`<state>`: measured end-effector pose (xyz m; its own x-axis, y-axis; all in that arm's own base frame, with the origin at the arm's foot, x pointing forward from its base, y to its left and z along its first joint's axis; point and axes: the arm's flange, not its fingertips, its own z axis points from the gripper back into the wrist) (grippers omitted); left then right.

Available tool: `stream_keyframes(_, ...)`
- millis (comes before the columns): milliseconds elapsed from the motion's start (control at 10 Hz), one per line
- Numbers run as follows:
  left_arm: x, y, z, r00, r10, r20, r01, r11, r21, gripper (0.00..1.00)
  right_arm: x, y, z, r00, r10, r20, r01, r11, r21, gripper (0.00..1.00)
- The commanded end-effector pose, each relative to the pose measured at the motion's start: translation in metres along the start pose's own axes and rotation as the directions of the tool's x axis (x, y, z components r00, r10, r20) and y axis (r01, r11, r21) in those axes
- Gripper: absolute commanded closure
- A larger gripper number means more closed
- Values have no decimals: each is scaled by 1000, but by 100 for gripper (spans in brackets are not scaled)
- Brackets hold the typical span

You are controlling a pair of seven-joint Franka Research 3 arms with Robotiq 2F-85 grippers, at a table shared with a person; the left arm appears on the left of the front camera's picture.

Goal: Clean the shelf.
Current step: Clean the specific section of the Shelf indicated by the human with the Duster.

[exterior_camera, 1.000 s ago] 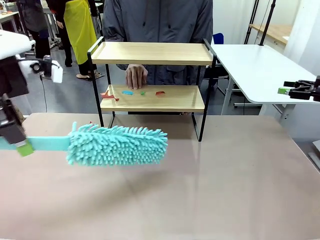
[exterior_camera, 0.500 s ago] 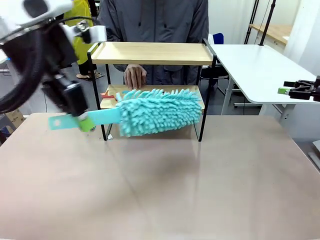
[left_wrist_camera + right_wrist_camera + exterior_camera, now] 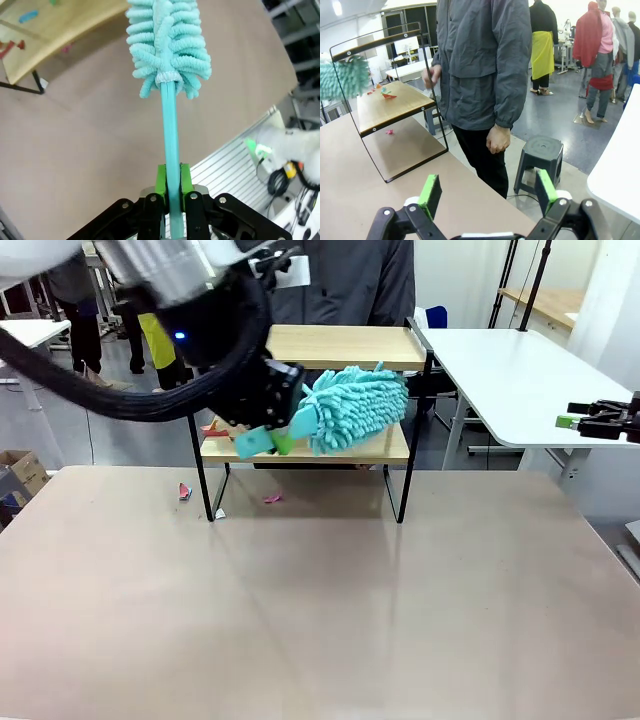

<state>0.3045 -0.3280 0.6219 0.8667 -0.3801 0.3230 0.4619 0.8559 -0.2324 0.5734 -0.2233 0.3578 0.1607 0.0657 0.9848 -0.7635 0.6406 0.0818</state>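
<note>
- The shelf [image 3: 340, 345] stood in the upper middle of the front view, at the far edge of the table [image 3: 320, 620], with a person [image 3: 340, 280] right behind it.
- It looked light: stiff wooden boards, thin metal frame. A hard shove would likely slide or tip it.
- If it needed steadying, a corner post or a side rail looked the best hold, not a board edge.
- The duster [image 3: 355, 408] hung in the air in front of the lower board, its fluffy head up toward the right post. It looked soft, light and forgiving on the wood.
- The left gripper [image 3: 275, 438] was clamped tight on the duster's thin handle [image 3: 171, 130], well back from the head. That long lever would probably flex.
- Paper scraps [image 3: 213, 428] lay at the lower board's left end, and two more [image 3: 272, 498] on the table below.
- The side rails closed both ends. The front edge was open, so that looked the way out for the scraps.
- Headroom between the boards was tight for the head.
- The right gripper [image 3: 575, 422] hung at the right edge, jaws wide and empty, well clear.
</note>
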Motion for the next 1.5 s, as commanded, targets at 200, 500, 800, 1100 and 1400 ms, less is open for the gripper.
stream_keyframes(200,60,-37,-36,996,70,60,-77,990,119,87,2,2,-1,1000,3,0,-3,1000,1,0)
stream_keyframes(500,88,-54,-71,983,159,88,-172,971,164,87,2,2,-1,1000,3,0,-3,1000,1,0)
stream_keyframes(800,99,-68,-109,970,228,80,-240,951,193,87,2,2,-1,1000,3,0,-3,1000,1,0)
stream_keyframes(1100,100,-75,-140,960,275,55,-280,931,235,87,2,2,-1,1000,3,0,-3,1000,1,0)
stream_keyframes(1400,93,-71,-149,965,259,39,-261,941,216,87,2,2,-1,1000,3,0,-3,1000,1,0)
